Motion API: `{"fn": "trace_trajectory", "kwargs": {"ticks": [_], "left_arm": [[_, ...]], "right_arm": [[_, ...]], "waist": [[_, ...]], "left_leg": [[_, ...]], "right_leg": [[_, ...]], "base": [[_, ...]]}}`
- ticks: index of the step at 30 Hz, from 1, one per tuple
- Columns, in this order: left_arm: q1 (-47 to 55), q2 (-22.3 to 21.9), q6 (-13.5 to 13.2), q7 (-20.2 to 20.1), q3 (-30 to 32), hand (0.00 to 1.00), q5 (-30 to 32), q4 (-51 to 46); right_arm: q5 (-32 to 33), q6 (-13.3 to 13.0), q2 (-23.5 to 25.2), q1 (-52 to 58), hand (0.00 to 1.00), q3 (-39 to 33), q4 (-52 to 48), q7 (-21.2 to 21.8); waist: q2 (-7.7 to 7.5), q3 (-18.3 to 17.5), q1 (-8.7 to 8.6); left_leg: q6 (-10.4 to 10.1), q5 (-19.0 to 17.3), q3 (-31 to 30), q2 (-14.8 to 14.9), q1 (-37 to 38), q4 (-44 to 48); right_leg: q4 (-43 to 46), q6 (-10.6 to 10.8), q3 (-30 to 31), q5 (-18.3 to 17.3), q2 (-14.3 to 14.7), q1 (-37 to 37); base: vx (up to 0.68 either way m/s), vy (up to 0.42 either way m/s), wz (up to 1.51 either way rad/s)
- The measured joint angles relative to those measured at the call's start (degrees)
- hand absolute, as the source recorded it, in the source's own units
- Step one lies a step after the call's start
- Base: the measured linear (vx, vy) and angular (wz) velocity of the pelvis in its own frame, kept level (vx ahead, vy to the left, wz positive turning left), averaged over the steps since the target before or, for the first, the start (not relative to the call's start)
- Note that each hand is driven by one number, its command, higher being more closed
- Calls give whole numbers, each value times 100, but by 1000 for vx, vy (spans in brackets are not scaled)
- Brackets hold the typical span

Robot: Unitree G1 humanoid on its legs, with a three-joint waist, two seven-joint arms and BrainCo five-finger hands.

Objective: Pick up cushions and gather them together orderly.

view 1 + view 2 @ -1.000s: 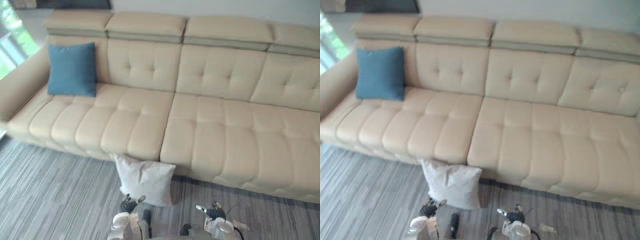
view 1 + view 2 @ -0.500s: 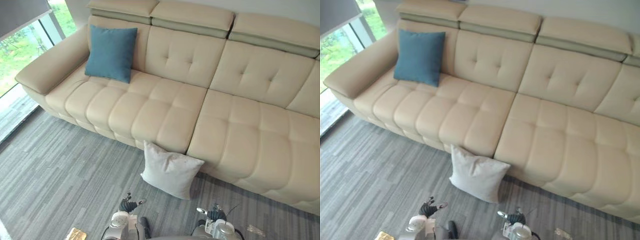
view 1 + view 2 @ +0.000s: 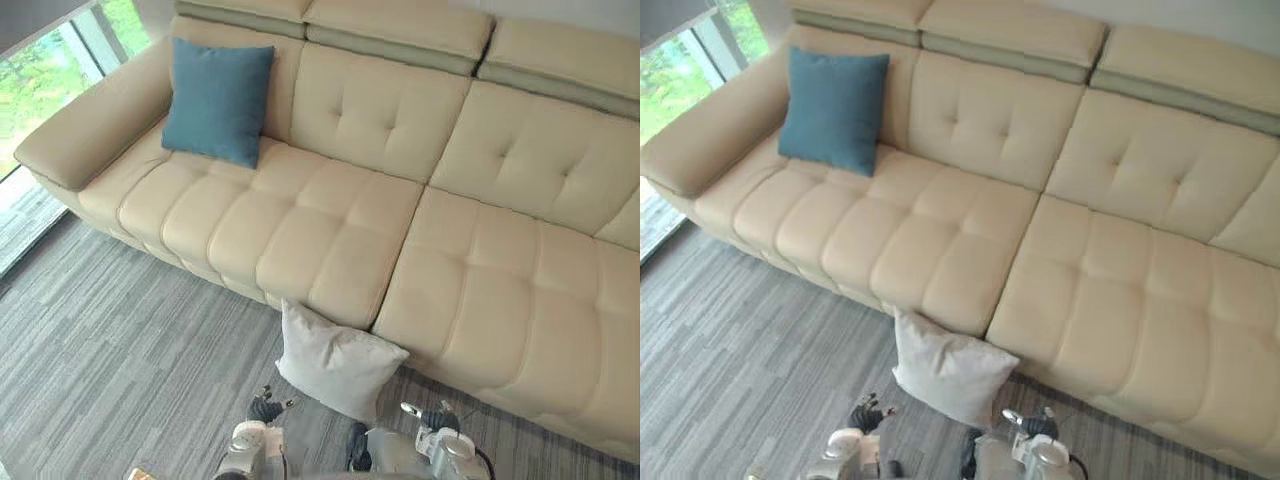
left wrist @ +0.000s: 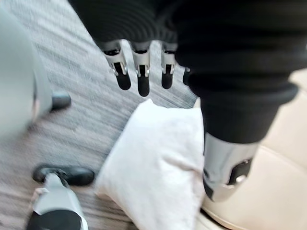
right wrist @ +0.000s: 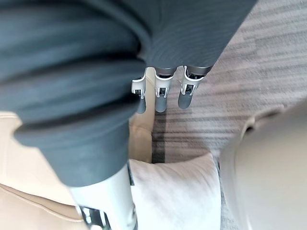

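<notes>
Cushions: two. One blue cushion (image 3: pixel 218 100) stands at the sofa's (image 3: pixel 330 230) left end, against the backrest. One white cushion (image 3: pixel 338 362) sits on the carpet (image 3: pixel 120 340), leaning on the sofa front. Two hands: left hand (image 3: pixel 265 410) and right hand (image 3: pixel 432 418), low near the white one, fingers straight, empty. Eye views take in the blue one and a window (image 3: pixel 50 70). Wrist views give the white one close.

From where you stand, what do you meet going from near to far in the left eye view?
left hand and right hand, side by side → white cushion on the carpet → sofa seat → blue cushion
</notes>
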Motion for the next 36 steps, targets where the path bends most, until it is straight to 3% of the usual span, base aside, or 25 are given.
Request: {"fn": "trace_trajectory", "kwargs": {"ticks": [1, 3, 5, 7, 8, 12, 16, 25, 29, 36], "left_arm": [[48, -4, -24, -4, -6, 0, -1, -118], [48, -4, -21, 1, -4, 0, -4, -157], [51, -14, -18, 7, -10, 0, -24, -179], [40, -12, -13, 20, -7, 0, -45, -154], [28, 1, -16, 61, -12, 0, -52, -159], [21, 3, -29, 78, -14, 0, -53, -173], [21, 8, -40, 71, -9, 0, -45, -117], [36, 2, -40, 165, 217, 0, -74, 37], [-174, 23, -37, 319, 416, 0, -342, -20], [-794, 265, -60, 557, 679, 0, -947, -548]], "right_arm": [[2, 5, 0, -16, 0, 45, 1, -5], [7, 6, 28, -52, 0, 111, -82, -3], [35, 6, 55, -37, 0, 164, -194, -20], [40, 19, 41, -52, 0, 223, -195, -36], [39, 14, 79, -22, 0, 249, -219, -40], [35, 36, 163, -22, 0, 271, -158, -34], [33, 50, 179, -23, 0, 377, -140, -29], [53, 64, 126, 8, 0, 424, -68, -155], [283, 59, 25, -161, 0, 331, -69, -274], [546, -2, -204, -779, 0, -42, -216, -509]], "waist": [[11, 12, 102], [94, 45, 146], [156, 54, 169], [171, 9, 221], [19, 1, 199], [-96, -58, 219], [-92, -76, 264], [-73, -240, 280], [-43, -139, 305], [-58, 506, 300]], "left_leg": [[-18, -188, 31, 156, -377, 709], [-84, -337, 34, 243, -592, 586], [12, -118, -188, 96, -578, -506], [-290, -183, -585, -140, -479, -908], [-310, -147, -596, -326, -486, -955], [-276, -158, -624, -535, -561, -881], [-220, -188, -337, -549, -403, -956], [-108, -198, 59, -508, -307, -1107], [1, -263, 82, -466, -1111, -589], [175, -418, 7, -381, -2542, 405]], "right_leg": [[-6, -71, 153, -112, 17, 115], [52, -56, 334, -133, 33, 136], [246, 177, 635, -281, -35, 66], [462, 363, 875, -442, -71, -111], [386, 436, 981, -470, -213, -172], [154, 624, 1284, -384, -331, -136], [3, 741, 1636, -222, -334, -133], [-140, 787, 2057, -11, -276, -269], [578, 805, 2138, -98, -251, -1236], [1673, 823, 2202, -260, -223, -2681]], "base": [[132, 81, -42], [102, 115, -63], [80, 184, -69], [44, 220, -42], [23, 252, -7], [8, 172, 0], [-27, 103, -40], [-43, 37, -26], [-87, -4, -9], [-154, 2, 0]]}}
